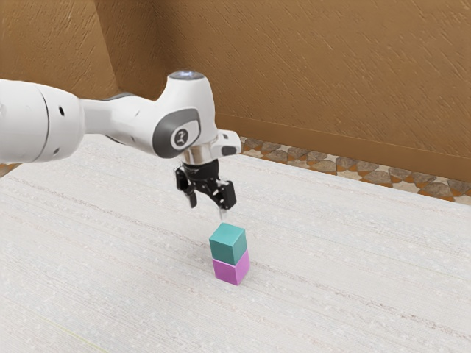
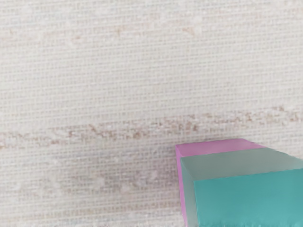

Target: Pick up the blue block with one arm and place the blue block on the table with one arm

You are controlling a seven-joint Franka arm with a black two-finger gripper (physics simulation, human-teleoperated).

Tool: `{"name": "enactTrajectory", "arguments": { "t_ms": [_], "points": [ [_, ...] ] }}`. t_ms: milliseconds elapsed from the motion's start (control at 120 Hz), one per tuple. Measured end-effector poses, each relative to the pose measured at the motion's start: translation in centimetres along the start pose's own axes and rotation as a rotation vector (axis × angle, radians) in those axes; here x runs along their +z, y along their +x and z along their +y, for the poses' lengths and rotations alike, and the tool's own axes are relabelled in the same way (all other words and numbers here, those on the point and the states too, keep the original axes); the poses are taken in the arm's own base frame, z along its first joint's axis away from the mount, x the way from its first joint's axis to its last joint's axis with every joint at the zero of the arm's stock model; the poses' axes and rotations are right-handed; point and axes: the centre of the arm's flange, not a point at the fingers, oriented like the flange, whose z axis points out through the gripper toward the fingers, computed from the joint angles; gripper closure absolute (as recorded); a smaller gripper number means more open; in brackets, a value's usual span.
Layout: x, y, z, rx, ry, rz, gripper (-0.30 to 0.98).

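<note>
In the exterior view my gripper (image 1: 208, 205) hangs open above the table, higher than the blue block and slightly to the exterior view's left of it, holding nothing. The teal-blue block (image 1: 227, 244) rests on top of a pink-purple block (image 1: 232, 269), and that lower block stands on the white table (image 1: 132, 272). From the wrist, the blue block (image 2: 251, 196) is seen from above, with part of the pink-purple block (image 2: 213, 146) visible beneath it. A gap separates the gripper from the stack.
Behind the table's far edge (image 1: 331, 182) run a strip of stone-patterned floor (image 1: 353, 168) and a brown wall (image 1: 331, 81). The white arm reaches in from the exterior view's left, above the table.
</note>
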Motion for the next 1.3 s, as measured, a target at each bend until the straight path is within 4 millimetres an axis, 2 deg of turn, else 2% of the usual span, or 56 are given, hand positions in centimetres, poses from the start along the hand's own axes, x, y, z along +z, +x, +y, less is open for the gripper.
{"name": "enactTrajectory", "arguments": {
  "t_ms": [75, 242, 333, 533, 625, 892, 1300],
  "points": [
    [0.7, -0.3, 1.2, -0.009, -0.002, -0.005, 0.02],
    [1.4, -0.3, 1.7, -0.056, -0.001, 0.002, 0.02],
    [1.5, -0.4, 3.3, -0.056, -0.004, 0.008, 0.02],
    [1.9, -0.4, 4.5, -0.078, -0.003, 0.009, 0.02],
    [3.3, -0.1, 4.7, -0.092, 0.004, -0.003, 0.02],
    [5.5, 0.2, 4.8, -0.125, 0.013, -0.019, 0.02],
    [7.5, 0.4, 5.0, -0.145, 0.020, -0.021, 0.02]
  ]
}}
